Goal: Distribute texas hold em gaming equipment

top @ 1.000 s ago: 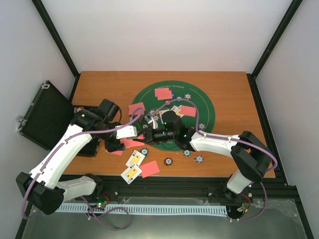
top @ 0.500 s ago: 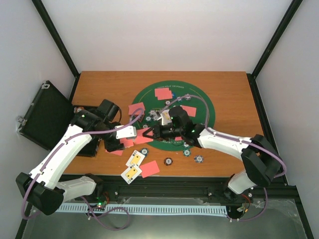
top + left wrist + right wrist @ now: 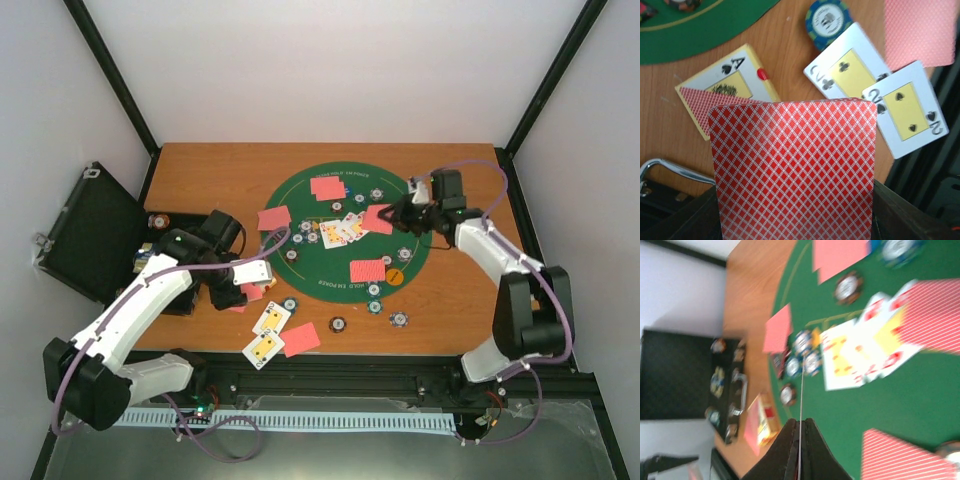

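**Left tool** [image 3: 796, 220]: over the tabletop [image 3: 220, 170] just off the green mat [image 3: 315, 268], clamped on a stack of red-backed cards [image 3: 792, 150].
**On the wood beneath it, face up:** ace of spades [image 3: 735, 80], two of clubs [image 3: 847, 70] and two of spades [image 3: 905, 107]. A blue chip [image 3: 829, 17] touches the clubs card.
**Right tool** [image 3: 801, 422]: above the mat's right side, fingers pressed together on a single card [image 3: 801, 390] seen edge-on.
**Mat centre:** face-up cards [image 3: 340, 230], with chips [image 3: 300, 237] beside them.
**Black case** [image 3: 90, 235]: at the tabletop's left edge.
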